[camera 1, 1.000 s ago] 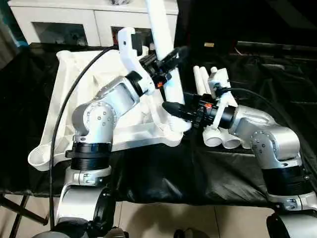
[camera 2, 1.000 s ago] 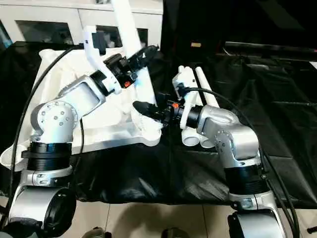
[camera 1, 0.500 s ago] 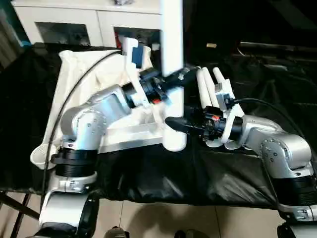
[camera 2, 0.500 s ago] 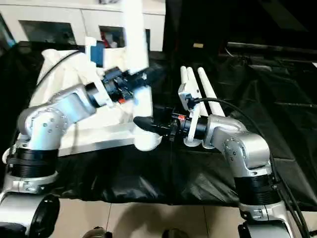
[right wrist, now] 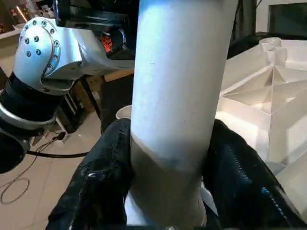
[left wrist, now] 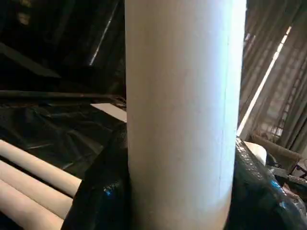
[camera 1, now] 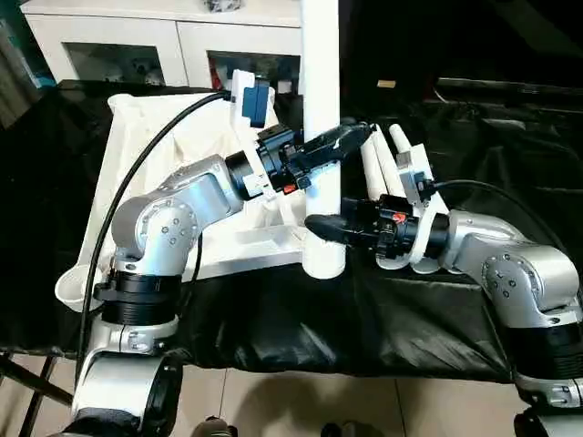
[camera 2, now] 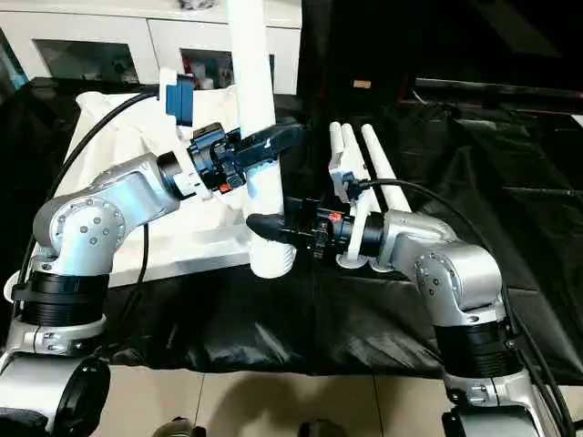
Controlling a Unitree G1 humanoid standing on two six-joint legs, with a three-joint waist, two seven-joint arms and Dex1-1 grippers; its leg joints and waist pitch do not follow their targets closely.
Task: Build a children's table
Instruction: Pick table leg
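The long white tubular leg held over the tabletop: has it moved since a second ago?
Yes. The long white tubular leg was tilted, its top leaning left in front of the white glass-door cabinet; now it stands upright at the white plastic tabletop corner.

Smooth white plastic leg (camera 1: 321, 109); glossy, crinkled black cloth (camera 1: 301, 319) beneath.

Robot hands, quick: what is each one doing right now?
Left hand: closed on the upright white table leg.
Right hand: closed on the same leg, lower down, near the tabletop.
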